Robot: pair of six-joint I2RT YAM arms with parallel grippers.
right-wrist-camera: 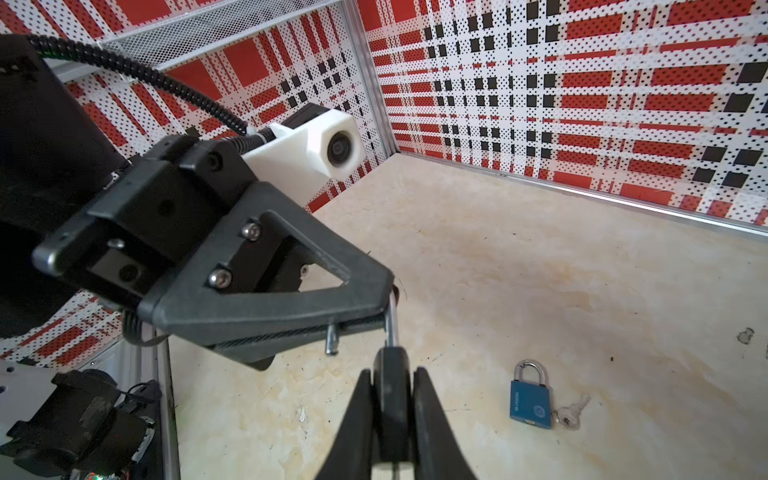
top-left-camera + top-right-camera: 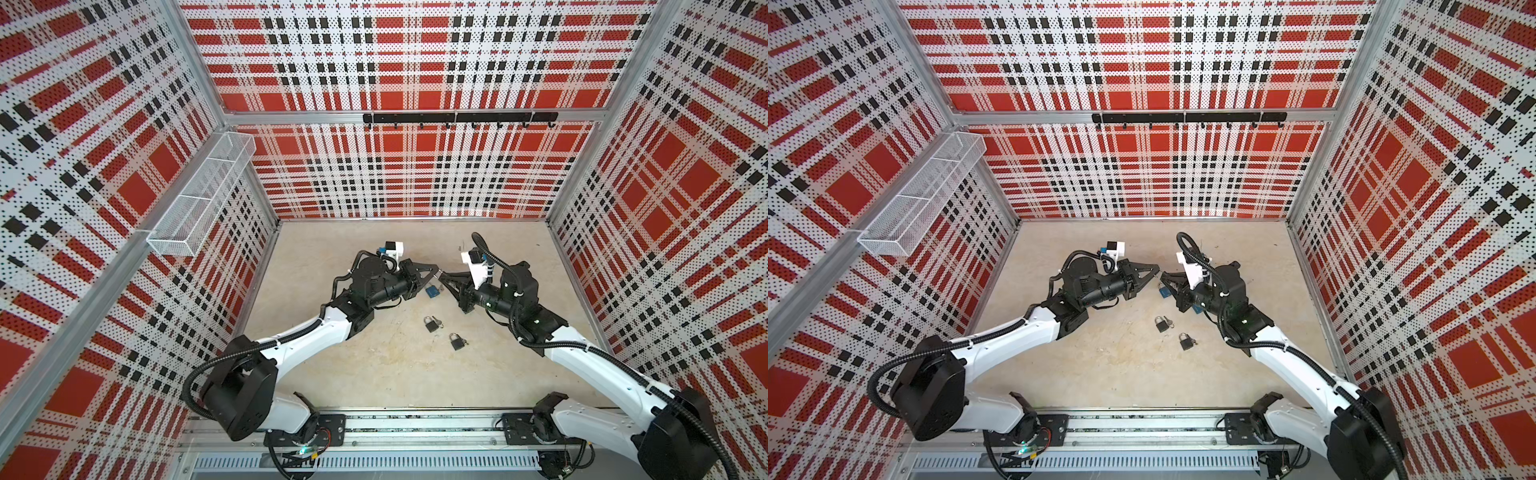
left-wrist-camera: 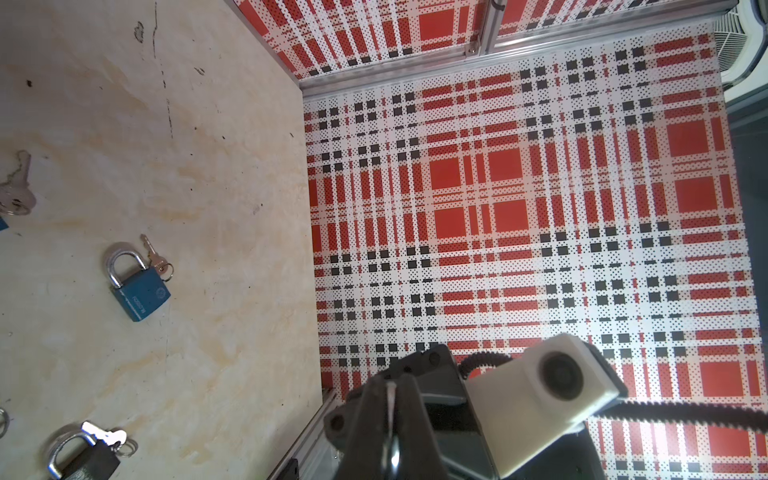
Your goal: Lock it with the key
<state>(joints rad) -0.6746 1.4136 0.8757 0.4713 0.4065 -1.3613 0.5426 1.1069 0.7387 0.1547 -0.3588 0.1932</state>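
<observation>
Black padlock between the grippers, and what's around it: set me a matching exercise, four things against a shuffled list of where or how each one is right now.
Things:
1. left gripper
2. right gripper
3. blue padlock
4. wire basket

States:
A. lies on the table, a key beside it
B. shut on the body of the black padlock
C. hangs on a side wall
D. shut on the open shackle

Pairs: 1-D, 2-B, 3-A, 4-C
</observation>
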